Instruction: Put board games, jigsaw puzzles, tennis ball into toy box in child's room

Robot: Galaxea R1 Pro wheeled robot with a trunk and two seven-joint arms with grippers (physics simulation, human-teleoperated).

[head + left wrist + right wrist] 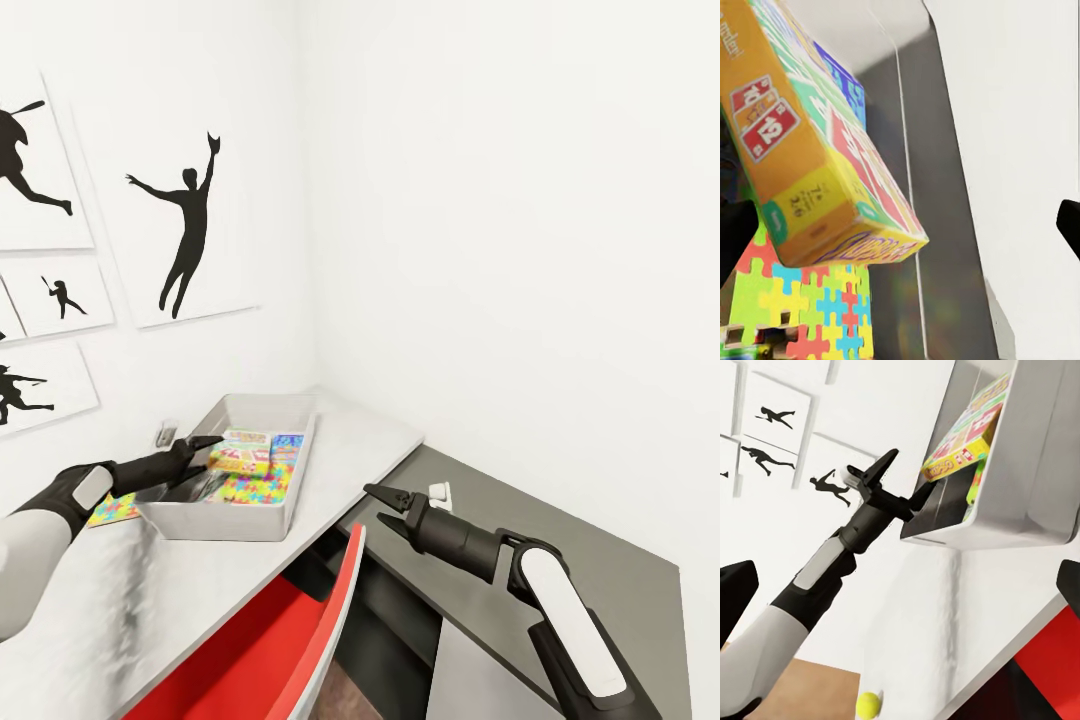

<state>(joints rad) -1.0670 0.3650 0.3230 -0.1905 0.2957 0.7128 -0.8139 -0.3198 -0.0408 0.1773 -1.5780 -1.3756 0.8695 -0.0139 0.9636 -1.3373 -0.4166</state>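
Prints of ball players hang on the wall at the far left. Next comes the left gripper (196,450), reaching over the near rim of the toy box (215,522) on the table (240,590); its jaws look spread with the board game (240,456) just beyond, though a grasp can't be ruled out. A jigsaw puzzle (255,490) lies flat under the game. Another puzzle panel (112,510) waits outside the bin, nearest the left arm. Rightmost, the right gripper (384,508) hangs released and empty.
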